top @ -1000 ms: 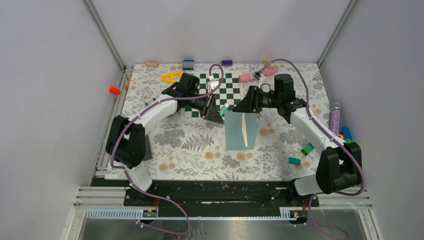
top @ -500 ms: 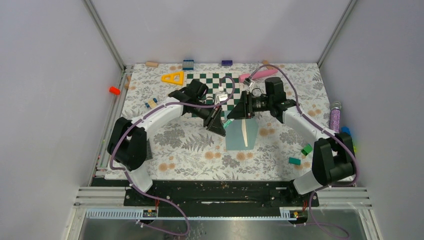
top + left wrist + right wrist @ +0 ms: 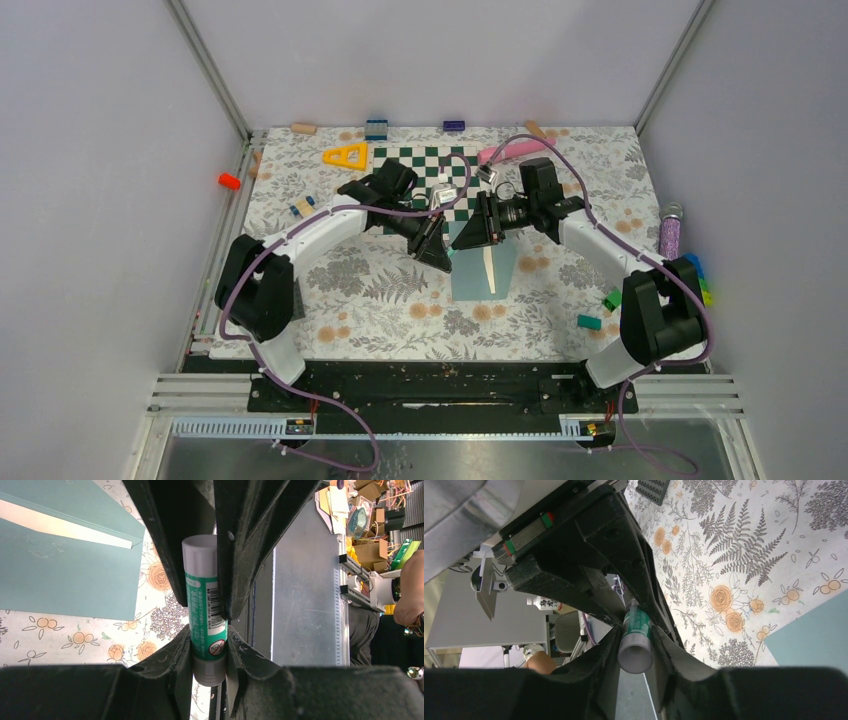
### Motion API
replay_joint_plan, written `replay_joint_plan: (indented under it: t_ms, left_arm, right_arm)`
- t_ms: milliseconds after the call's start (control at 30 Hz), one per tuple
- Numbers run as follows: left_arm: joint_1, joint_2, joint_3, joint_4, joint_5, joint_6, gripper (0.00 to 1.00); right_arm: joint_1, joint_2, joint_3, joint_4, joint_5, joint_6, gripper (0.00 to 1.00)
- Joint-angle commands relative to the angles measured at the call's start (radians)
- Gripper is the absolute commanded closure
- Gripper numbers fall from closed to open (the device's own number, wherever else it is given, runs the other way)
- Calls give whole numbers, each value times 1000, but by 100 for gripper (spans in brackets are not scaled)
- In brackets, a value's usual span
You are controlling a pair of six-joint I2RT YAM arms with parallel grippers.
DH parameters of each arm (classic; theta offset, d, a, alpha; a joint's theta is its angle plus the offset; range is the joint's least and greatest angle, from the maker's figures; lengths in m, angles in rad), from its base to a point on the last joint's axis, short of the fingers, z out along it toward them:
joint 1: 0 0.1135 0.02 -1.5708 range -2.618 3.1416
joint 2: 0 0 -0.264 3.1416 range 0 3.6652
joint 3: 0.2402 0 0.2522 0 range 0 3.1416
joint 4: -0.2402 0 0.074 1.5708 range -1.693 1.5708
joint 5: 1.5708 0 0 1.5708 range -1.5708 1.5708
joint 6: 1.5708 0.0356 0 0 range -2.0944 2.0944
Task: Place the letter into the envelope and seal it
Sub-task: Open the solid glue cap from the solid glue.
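Note:
A green glue stick (image 3: 204, 600) with a white cap hangs in the air between both grippers, well above the left edge of the envelope (image 3: 483, 270). My left gripper (image 3: 210, 652) is shut on the stick's grey base end. The right gripper (image 3: 636, 652) is closing on the white cap end (image 3: 635, 655). Seen from above, the two grippers meet tip to tip at the glue stick (image 3: 450, 251). The teal envelope (image 3: 60, 580) lies flat, a narrow cream strip (image 3: 60, 527) showing along its flap. I cannot tell whether that strip is the letter.
The green-white chessboard (image 3: 430, 170) lies behind the grippers, with a yellow triangle (image 3: 346, 155) to its left and a pink piece (image 3: 505, 150) to its right. A purple glitter tube (image 3: 669, 235) and small blocks (image 3: 612, 298) sit at the right edge.
The right gripper has swung left to the glue stick and is closing round its cap end. The left gripper first carried the stick down toward the envelope, then stayed still.

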Motion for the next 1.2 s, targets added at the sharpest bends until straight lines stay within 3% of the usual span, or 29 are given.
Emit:
replay_joint_plan:
  t_ms: [0,133,233,333,533,667,967,1167]
  left_arm:
    - [-4,-46,10,29,12,25,78]
    - [-4,-47,12,28,9,25,45]
    - [5,-54,10,31,19,22,28]
    - [37,-60,-3,66,57,-19,19]
    - [88,-48,-26,137,143,-87,27]
    - [88,-46,-26,136,157,-86,33]
    - [88,-54,-50,222,156,-151,34]
    - [88,-52,-56,269,152,-188,43]
  right_arm:
    - [6,7,40,-34,-27,-30,70]
    - [4,7,43,-31,-50,-27,83]
    - [-2,-11,45,-31,-62,-26,85]
    - [-25,-30,42,-16,-68,-13,86]
    - [-79,-34,-31,213,-92,161,88]
    - [-82,-25,-34,230,-87,177,89]
    - [-82,0,-34,232,-93,183,89]
    - [-81,16,-34,236,-99,191,90]
